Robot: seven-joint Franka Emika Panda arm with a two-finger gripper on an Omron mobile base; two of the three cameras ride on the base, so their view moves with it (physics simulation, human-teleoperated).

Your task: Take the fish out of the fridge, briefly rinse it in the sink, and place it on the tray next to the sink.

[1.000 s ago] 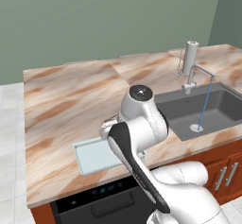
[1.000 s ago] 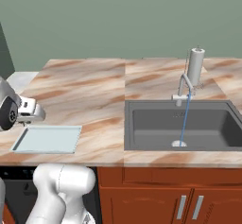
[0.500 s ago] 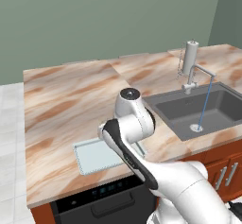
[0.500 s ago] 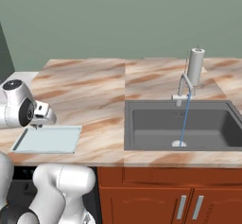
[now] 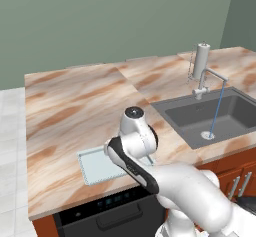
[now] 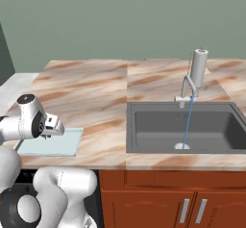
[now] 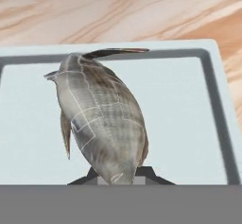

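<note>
The grey-silver fish (image 7: 101, 114) hangs in my gripper (image 7: 118, 177), which is shut on its lower end; the dark tail points away from me. Right under it lies the pale blue-white tray (image 7: 189, 124), a little below the fish. In the right base view my gripper (image 6: 57, 126) hovers over the left half of the tray (image 6: 62, 144), at the counter's front edge. In the left base view the arm covers part of the tray (image 5: 95, 166). The sink (image 6: 163, 126) lies to the tray's right. The fridge is out of view.
The silver faucet (image 6: 198, 69) stands behind the sink (image 5: 220, 113), and a thin stream of water runs from its spout to the drain (image 6: 181, 146). Marbled brown countertop (image 5: 75, 101) stretches behind the tray. A dark appliance front (image 5: 105, 216) sits under the counter edge.
The hand with the fish has swung from the far left in over the tray and come down a little. The water runs as before.
</note>
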